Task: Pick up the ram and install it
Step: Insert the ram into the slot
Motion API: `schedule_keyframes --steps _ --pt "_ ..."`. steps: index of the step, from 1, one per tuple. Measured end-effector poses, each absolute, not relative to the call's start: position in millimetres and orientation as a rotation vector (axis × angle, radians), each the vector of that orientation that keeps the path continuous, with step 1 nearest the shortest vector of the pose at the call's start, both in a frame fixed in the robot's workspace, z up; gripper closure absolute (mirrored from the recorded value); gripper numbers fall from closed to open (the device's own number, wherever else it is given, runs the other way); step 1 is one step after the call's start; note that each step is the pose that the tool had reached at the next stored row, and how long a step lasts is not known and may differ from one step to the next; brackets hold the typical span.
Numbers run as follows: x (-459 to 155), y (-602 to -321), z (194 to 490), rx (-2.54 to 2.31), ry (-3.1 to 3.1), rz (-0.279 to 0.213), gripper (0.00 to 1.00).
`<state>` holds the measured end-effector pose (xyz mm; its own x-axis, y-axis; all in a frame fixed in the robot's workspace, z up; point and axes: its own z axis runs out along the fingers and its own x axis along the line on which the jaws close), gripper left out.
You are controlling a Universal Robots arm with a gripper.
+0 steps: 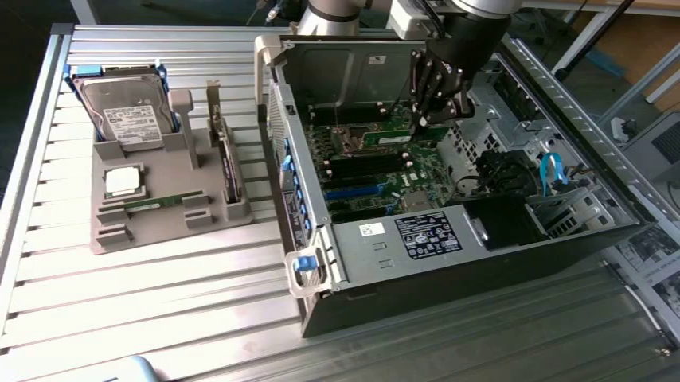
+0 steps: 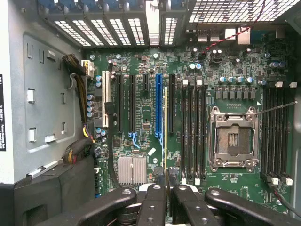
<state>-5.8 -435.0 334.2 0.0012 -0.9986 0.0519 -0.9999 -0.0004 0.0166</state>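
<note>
On the ribbed metal bench (image 1: 159,318) the open computer case (image 1: 351,310) lies with the tool (image 2: 166,188) inside it, nearly closed edge-on around the ram (image 2: 165,127) above the motherboard (image 2: 235,70); I'd keep the stick square over its slot (image 2: 188,132).

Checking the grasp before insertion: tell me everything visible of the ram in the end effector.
The ram shows edge-on: a thin, straight yellow-green strip, clamped between the black end effector fingers, lying parallel to the motherboard slots and hanging over them inside the open case. Chips and contacts are hidden.
</note>
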Motion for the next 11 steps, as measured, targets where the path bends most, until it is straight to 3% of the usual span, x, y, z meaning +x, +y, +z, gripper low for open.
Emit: schedule_keyframes --steps 11 --pt "-5.7 -434.5 329.6 2.188 -2.186 0.039 0.87"
